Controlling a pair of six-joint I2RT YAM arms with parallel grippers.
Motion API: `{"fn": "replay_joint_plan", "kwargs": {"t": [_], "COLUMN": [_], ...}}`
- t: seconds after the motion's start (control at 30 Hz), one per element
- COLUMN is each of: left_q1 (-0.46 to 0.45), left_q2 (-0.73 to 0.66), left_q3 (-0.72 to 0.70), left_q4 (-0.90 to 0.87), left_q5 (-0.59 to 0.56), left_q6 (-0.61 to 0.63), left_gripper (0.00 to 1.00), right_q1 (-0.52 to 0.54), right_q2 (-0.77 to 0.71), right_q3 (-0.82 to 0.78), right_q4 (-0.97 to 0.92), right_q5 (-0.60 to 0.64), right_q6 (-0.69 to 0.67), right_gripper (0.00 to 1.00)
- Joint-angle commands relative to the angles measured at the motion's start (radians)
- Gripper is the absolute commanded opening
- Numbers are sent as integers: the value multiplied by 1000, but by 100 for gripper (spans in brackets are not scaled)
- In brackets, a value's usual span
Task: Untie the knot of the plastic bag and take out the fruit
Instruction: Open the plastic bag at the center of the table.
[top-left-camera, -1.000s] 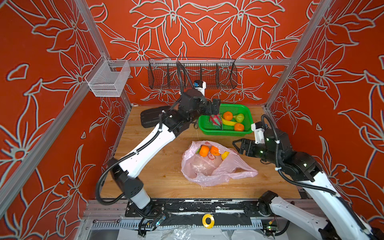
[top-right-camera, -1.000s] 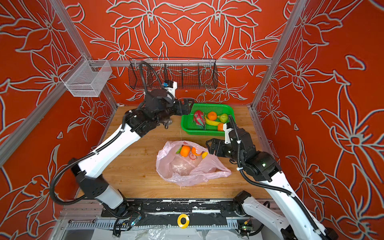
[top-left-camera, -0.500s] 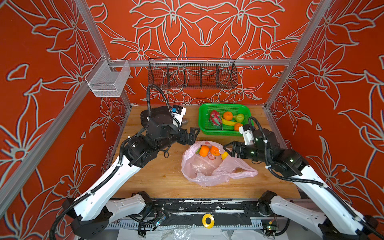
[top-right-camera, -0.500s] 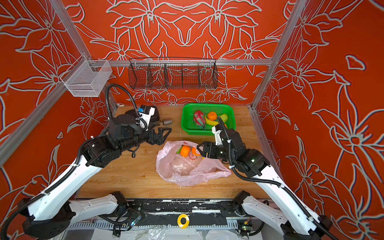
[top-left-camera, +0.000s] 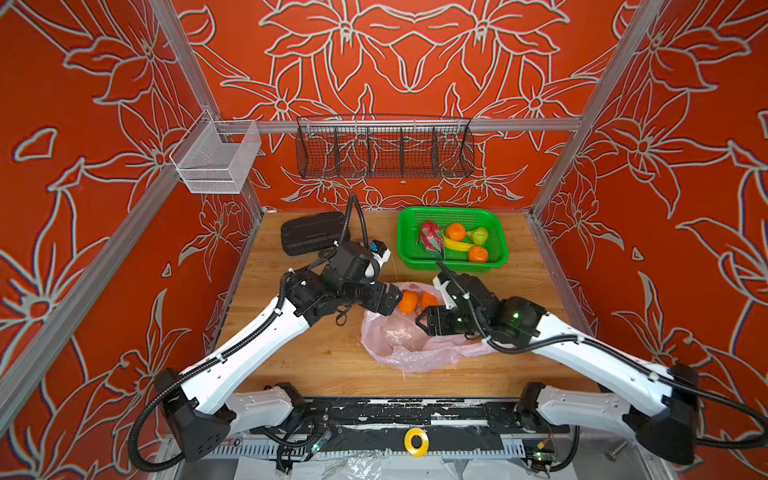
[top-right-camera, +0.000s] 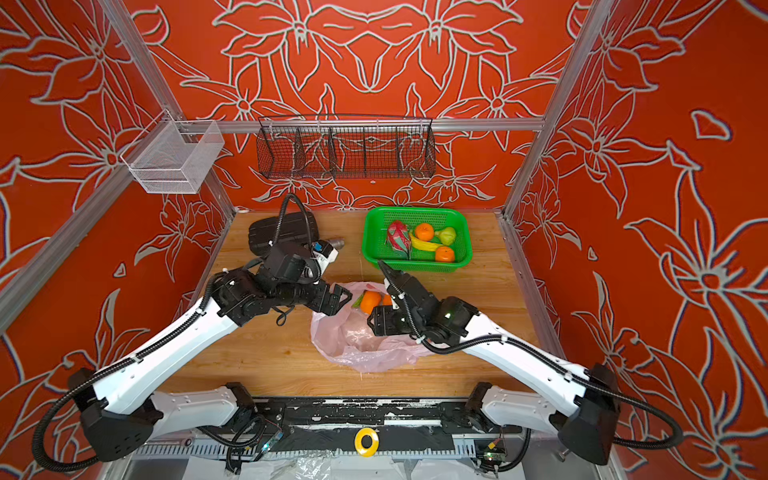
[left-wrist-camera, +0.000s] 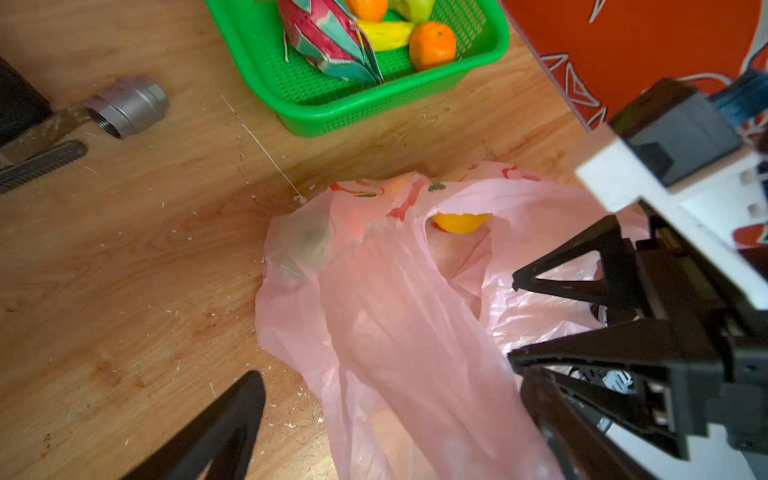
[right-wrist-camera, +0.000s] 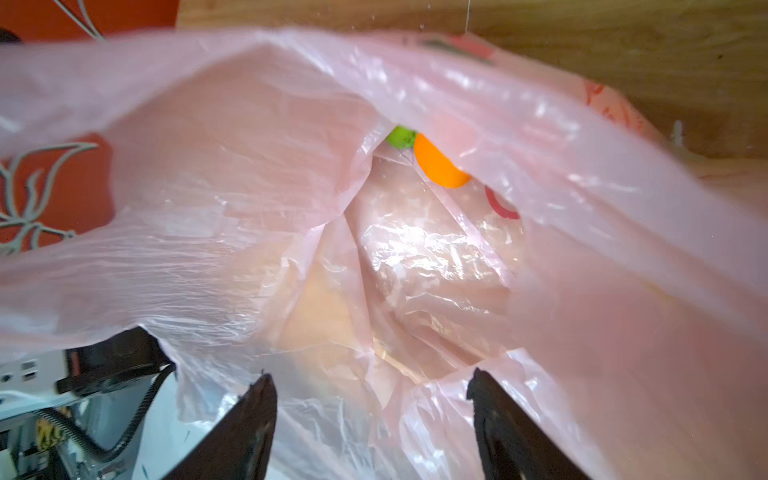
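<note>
The pale pink plastic bag (top-left-camera: 399, 345) (top-right-camera: 353, 345) lies slack on the wooden table with its mouth open; the knot is out of view. Fruit shows in the mouth: an orange (top-left-camera: 408, 301) (right-wrist-camera: 436, 166) beside a green fruit (right-wrist-camera: 401, 137). My left gripper (top-left-camera: 395, 300) (left-wrist-camera: 390, 415) is open at the bag's left edge, its fingers either side of a fold of film. My right gripper (top-left-camera: 419, 322) (right-wrist-camera: 370, 395) is open, reaching into the bag's mouth from the right with its fingers bare in front of the film. More fruit, with a dragon fruit (top-left-camera: 430, 241), lies in the green basket (top-left-camera: 451, 211).
A black case (top-left-camera: 311, 232) and a metal fitting (left-wrist-camera: 129, 106) lie at the back left of the table. A black wire rack (top-left-camera: 384, 149) and a clear mesh box (top-left-camera: 216, 160) hang on the walls. A yellow ring (top-left-camera: 417, 441) sits on the front rail.
My left arm has swung back from the green basket and come down to the bag's left edge. My right gripper has pushed left into the bag's mouth, its jaws narrowing a little.
</note>
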Motion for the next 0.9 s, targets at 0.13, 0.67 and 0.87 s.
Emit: {"fn": "replay_joint_plan", "kwargs": {"t": [0.13, 0.67, 0.87], "left_q1": [3, 2, 2], "left_q2": [6, -14, -41], "left_q3": [-53, -107, -174], "left_q4": [47, 60, 87], "left_q5": [6, -29, 29], "left_q6": [-45, -77, -115], "left_gripper": [78, 35, 35], "right_q1": [91, 251, 292], "right_q2": [138, 238, 269], "right_q3": [-65, -147, -212], "right_q4": [80, 24, 45], "right_q5": [105, 145, 160], "right_q6": [64, 118, 144], "right_gripper": [73, 71, 74]}}
